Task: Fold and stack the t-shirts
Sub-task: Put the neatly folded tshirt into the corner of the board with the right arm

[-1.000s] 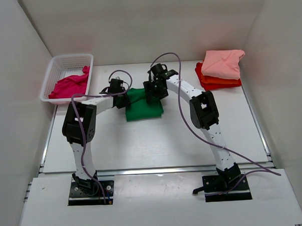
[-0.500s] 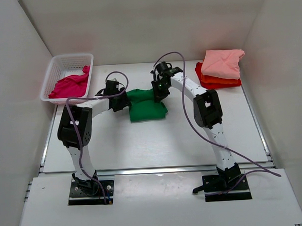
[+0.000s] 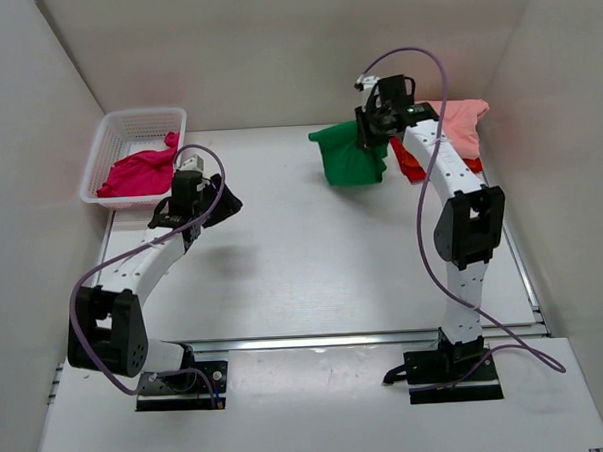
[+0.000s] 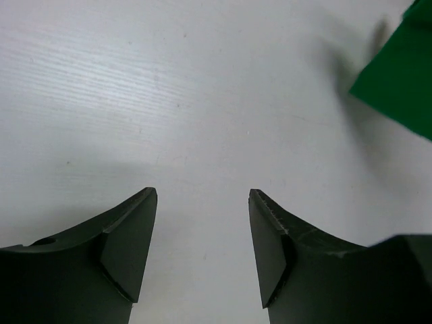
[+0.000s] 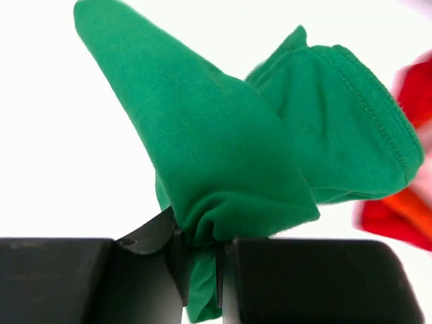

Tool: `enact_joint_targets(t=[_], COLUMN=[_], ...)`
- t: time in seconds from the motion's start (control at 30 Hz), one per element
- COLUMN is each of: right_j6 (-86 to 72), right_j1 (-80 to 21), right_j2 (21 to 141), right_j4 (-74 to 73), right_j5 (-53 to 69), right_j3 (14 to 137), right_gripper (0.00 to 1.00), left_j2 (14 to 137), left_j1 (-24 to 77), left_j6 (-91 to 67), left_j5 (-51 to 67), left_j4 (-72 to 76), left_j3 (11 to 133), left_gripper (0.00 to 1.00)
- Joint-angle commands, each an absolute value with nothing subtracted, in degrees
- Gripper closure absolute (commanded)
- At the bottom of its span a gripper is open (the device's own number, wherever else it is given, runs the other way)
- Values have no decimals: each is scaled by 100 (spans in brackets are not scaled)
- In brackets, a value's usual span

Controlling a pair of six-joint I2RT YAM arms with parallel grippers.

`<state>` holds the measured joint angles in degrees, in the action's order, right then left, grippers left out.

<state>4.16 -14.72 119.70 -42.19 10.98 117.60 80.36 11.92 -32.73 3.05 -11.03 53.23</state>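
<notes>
Right gripper [image 5: 202, 260] clamped on green t-shirt [image 5: 223, 148], pinch visible only in wrist view, left gripper [image 4: 202, 199] apart.

The basket [image 3: 106, 154] sits at the far left corner of the table [image 3: 304, 276], with 1 shirt [image 3: 139, 173] in it. The stack [image 3: 465, 124] lies at the far right corner. Between these 2, nearer the stack, the hanging shirt [image 3: 349, 159] is pinched in the right gripper [image 3: 376, 133]. That gripper is above the shirt's right side and overlaps the stack's left edge. The left gripper [image 3: 220, 202] is just right of the basket's near corner, over the table and well apart from the hanging shirt.
</notes>
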Motion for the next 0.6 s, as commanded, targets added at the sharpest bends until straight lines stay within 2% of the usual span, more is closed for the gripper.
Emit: enact_joint_targets(t=[0.0,0.23,0.37,0.57], right_j6=[799,1599,1652,1740], right_j1=[-1003,-9,544,589], right_j2=[11689,12585,12358,12208], right_j4=[-3393,-4025,-3684,-3209], right_j5=[878,1011,1538,2276], right_j3=[11750,13393,12965,13035], right_gripper=[100,100,100,100], left_j2=[7638,7400,7400,7435], left_j1=[1248,1336,1397,1450], left_j6=[-3278,-3243,-3287,-3270], left_j5=[387,430,510,519], left_j4=[-924,-818,-721,-676], left_j3=[5045,4930,4755,4614], left_gripper=[33,32,32,32])
